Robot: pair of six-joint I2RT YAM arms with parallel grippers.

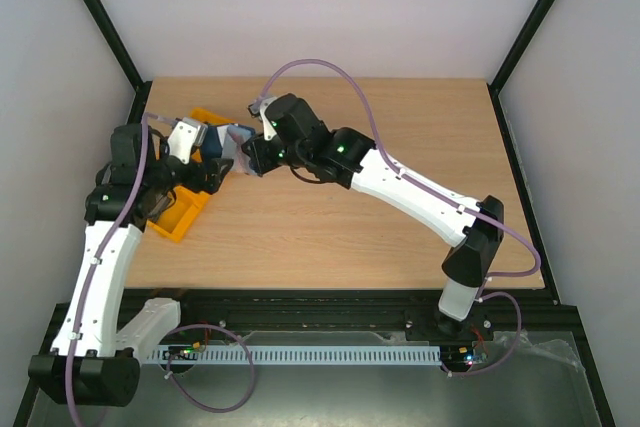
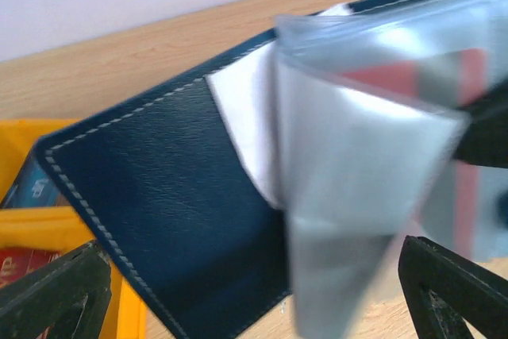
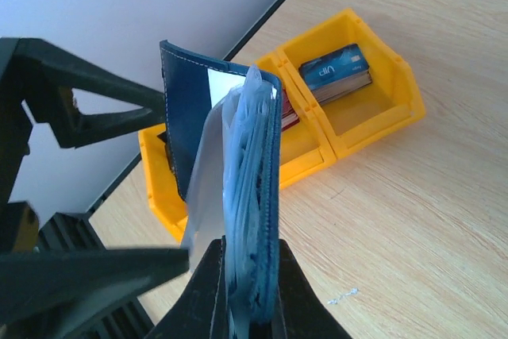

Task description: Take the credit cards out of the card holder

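Right fingers [image 3: 210,295] clamp the holder's [image 3: 190,109] lower edge, upright over the tray [image 3: 381,117] at the desk's [image 1: 400,237] left edge. Left fingers [image 2: 55,295] wide, straddling it, gripping nothing. Holder likely light and floppy, its clear sleeves slick. Best hold: a card's exposed edge. Plain wood desk; wall close on the left.

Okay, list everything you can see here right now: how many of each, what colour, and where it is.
card holder: one, navy blue, in the right gripper, near the tray
plastic sleeves: several, clear, fanning out of the card holder
white card: one showing, white, in a card holder pocket
tray: one, yellow-orange, table's left side
VIP card: at least one, blue, tray's end compartment
red card: one, red, next compartment, partly hidden
table: one, light wood
left gripper: one, black, open, a finger on each side of the card holder
right gripper: one, black, shut on the card holder
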